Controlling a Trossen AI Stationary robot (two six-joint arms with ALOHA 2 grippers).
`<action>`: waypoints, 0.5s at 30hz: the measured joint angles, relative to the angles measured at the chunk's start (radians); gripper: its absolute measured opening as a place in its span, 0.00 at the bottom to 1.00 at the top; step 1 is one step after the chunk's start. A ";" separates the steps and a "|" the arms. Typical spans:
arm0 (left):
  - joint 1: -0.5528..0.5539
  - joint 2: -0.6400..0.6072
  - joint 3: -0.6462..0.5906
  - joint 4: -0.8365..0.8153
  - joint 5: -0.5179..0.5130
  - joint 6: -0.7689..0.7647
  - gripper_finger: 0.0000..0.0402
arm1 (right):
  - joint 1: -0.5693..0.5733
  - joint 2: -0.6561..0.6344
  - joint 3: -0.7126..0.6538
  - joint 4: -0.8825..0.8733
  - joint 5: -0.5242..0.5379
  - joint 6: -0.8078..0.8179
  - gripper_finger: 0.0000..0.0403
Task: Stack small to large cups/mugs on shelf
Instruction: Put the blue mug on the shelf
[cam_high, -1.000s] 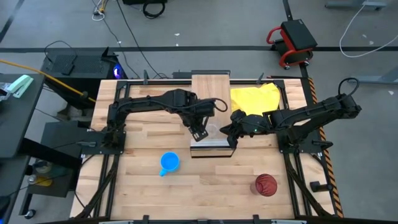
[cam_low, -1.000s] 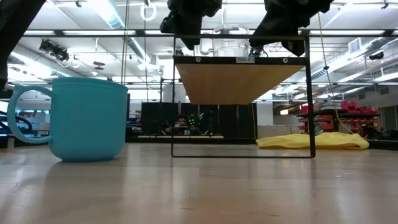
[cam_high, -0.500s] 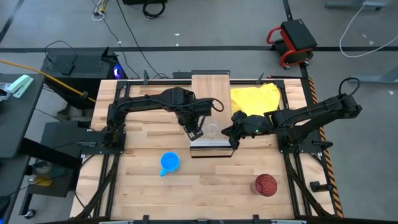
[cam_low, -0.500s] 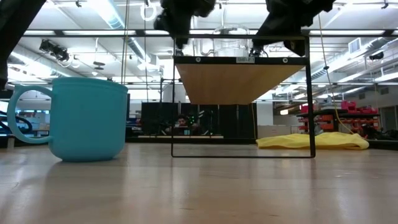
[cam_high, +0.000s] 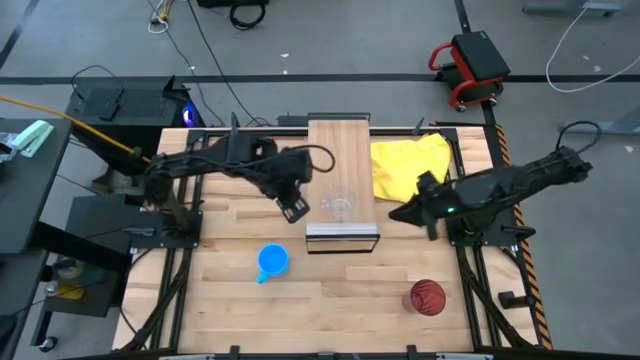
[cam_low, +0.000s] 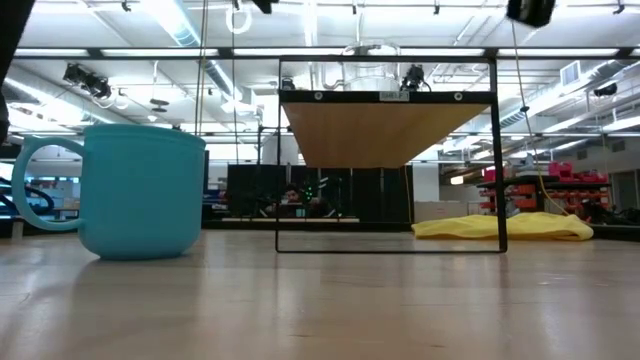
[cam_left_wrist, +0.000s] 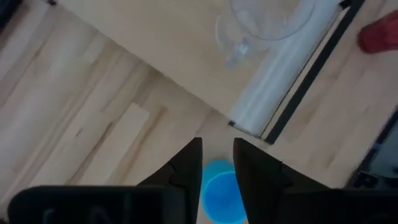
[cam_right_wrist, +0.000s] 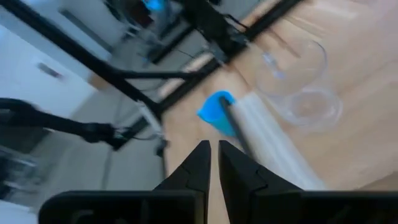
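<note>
The small clear glass cup (cam_high: 339, 205) stands upright on the light-wood shelf (cam_high: 338, 150), near its near end; the low view shows the cup (cam_low: 370, 70) on the shelf's board (cam_low: 388, 125). The blue mug (cam_high: 272, 262) sits on the table, left of the shelf's near end, its handle pointing toward the near edge. The dark red tumbler (cam_high: 427, 297) rests near the table's near right corner. My left gripper (cam_high: 295, 208) hovers left of the shelf, fingers a little apart (cam_left_wrist: 217, 168), holding nothing. My right gripper (cam_high: 400, 215) hangs right of the shelf, shut and empty (cam_right_wrist: 214, 152).
A yellow cloth (cam_high: 410, 160) lies on the table right of the shelf, toward the far edge. The shelf's dark metal frame (cam_low: 495, 150) stands on the table between the two arms. Bare wood lies between the mug and the tumbler.
Both grippers have drawn back from the glass cup on the shelf: the left toward the table's left, the right toward its right. Both have gone from beside the cup in the low view. The cup has stayed where it was on the board.
</note>
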 joint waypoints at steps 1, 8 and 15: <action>-0.009 -0.009 -0.019 0.000 -0.012 -0.010 0.23 | 0.003 -0.024 0.000 0.002 0.000 -0.003 0.09; -0.052 -0.069 -0.267 -0.002 -0.027 -0.097 0.20 | -0.025 -0.132 0.000 0.001 0.013 -0.045 0.09; -0.062 -0.149 -0.484 -0.002 -0.026 -0.209 0.20 | -0.026 -0.169 0.000 -0.191 0.074 0.035 0.09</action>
